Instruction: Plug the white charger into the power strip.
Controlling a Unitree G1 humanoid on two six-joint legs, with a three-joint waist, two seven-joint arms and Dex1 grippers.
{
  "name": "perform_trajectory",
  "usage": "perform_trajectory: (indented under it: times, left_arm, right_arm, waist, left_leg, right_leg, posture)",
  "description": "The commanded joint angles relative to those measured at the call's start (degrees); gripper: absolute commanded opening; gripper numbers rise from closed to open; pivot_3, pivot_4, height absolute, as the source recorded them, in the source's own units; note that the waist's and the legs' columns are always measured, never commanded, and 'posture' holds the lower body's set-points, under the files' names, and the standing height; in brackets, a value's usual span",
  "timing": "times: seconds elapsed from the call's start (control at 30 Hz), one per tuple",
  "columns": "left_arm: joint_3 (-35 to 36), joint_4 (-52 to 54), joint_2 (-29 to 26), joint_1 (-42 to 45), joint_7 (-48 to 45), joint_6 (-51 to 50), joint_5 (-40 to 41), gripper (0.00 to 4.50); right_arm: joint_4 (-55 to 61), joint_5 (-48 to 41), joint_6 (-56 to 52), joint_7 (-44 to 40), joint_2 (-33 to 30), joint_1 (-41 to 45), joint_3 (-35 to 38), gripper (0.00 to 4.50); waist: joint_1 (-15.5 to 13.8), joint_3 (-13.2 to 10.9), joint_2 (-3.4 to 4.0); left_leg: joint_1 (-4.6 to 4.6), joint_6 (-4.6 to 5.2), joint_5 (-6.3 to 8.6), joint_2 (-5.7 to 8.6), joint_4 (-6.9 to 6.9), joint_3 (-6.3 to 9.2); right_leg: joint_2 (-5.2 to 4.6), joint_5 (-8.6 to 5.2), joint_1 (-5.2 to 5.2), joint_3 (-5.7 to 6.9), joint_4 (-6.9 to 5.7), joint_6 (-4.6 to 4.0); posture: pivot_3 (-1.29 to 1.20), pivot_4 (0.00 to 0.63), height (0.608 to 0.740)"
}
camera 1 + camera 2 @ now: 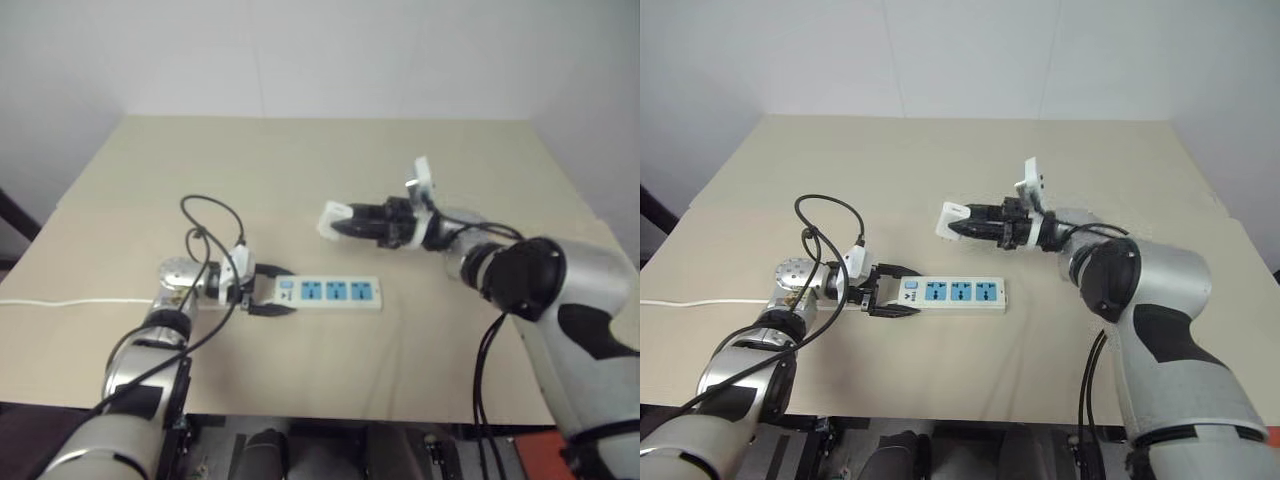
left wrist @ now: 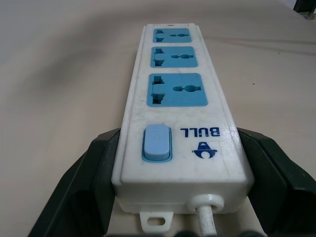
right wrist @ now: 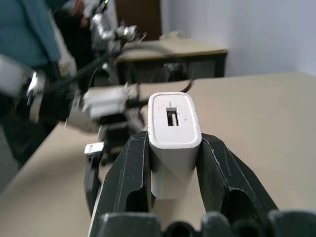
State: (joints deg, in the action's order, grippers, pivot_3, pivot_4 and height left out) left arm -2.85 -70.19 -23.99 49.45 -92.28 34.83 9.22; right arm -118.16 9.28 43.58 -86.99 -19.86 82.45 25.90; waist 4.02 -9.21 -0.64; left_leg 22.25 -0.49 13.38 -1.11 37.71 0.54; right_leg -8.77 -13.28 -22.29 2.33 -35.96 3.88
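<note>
The power strip [image 1: 332, 293] lies flat on the tan table [image 1: 300, 160], a long white bar with three blue sockets facing up. My left gripper [image 1: 268, 292] is shut on its switch end, one black finger [image 2: 94, 168] on each long side of the power strip [image 2: 177, 113]. My right gripper [image 1: 345, 226] hovers above the table, behind the strip, pointing left. It is shut on the white charger [image 1: 335, 217]. In the right wrist view the charger [image 3: 174, 129] sits upright between the fingers [image 3: 129, 170], its slotted end showing and its prongs hidden.
The strip's thin white cord [image 1: 60, 302] runs off the table's left edge. Black cables [image 1: 212, 215] loop above my left wrist. Bare tabletop spreads behind and to the right of the strip. A person [image 3: 29, 44] and another table [image 3: 173, 49] show in the right wrist view's background.
</note>
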Motion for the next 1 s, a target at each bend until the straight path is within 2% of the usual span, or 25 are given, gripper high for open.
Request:
perform_trajectory:
  times: [0.03, 0.33, 0.53, 0.7, 1.0]
  left_arm:
    - [-0.92, 0.96, -0.88, 1.02, -0.22, 0.46, -0.39, 3.27]
    - [-1.55, 0.60, -0.46, 1.83, -0.22, 0.41, -0.53, 3.27]
    - [-1.87, 0.53, -0.17, 2.02, -0.22, 0.34, -0.49, 3.27]
    - [-1.75, -0.16, -0.18, 2.51, -0.22, 0.12, -0.82, 3.27]
    - [-1.80, -1.20, 0.19, 3.48, -0.22, -0.90, -1.35, 3.27]
  right_arm:
    - [-1.84, 3.50, -1.73, 2.90, -0.07, 1.97, 1.95, 1.10]
    - [-1.84, 13.13, -13.13, 12.06, 1.23, 6.51, 2.37, 1.10]
    - [-1.84, 17.08, -18.69, 13.67, 1.00, 7.58, 4.93, 1.10]
    - [-1.84, 20.14, -16.01, 13.42, 0.51, 5.84, 7.17, 1.10]
    - [-1.84, 26.86, -2.90, 9.63, -1.80, -1.95, 12.99, 1.10]
  waist:
    - [0.00, 0.00, -0.01]
    - [-0.03, 0.00, 0.00]
    - [-0.06, 0.00, -0.01]
    - [-0.05, -0.01, -0.02]
    - [0.08, -0.01, -0.07]
  left_leg:
    - [0.00, 0.00, 0.00, 0.00, 0.00, 0.00]
    - [-0.01, 0.00, 0.00, -0.01, -0.02, 0.01]
    - [0.03, 0.00, 0.00, 0.00, -0.03, 0.01]
    - [0.04, 0.00, 0.00, 0.01, -0.03, 0.02]
    - [0.04, 0.00, 0.00, 0.03, -0.05, 0.04]
  right_leg:
    - [0.00, 0.00, 0.00, 0.00, 0.00, 0.00]
    - [0.00, 0.00, 0.00, 0.00, 0.02, 0.00]
    - [0.00, 0.00, 0.00, 0.00, 0.06, 0.00]
    - [0.00, 0.00, 0.00, 0.00, 0.07, 0.00]
    - [0.00, 0.00, 0.03, -0.01, 0.14, 0.01]
  posture:
    - [0.00, 0.150, 0.740]
    - [0.00, 0.150, 0.740]
    - [0.00, 0.150, 0.740]
    - [0.00, 0.150, 0.740]
    - [0.00, 0.150, 0.740]
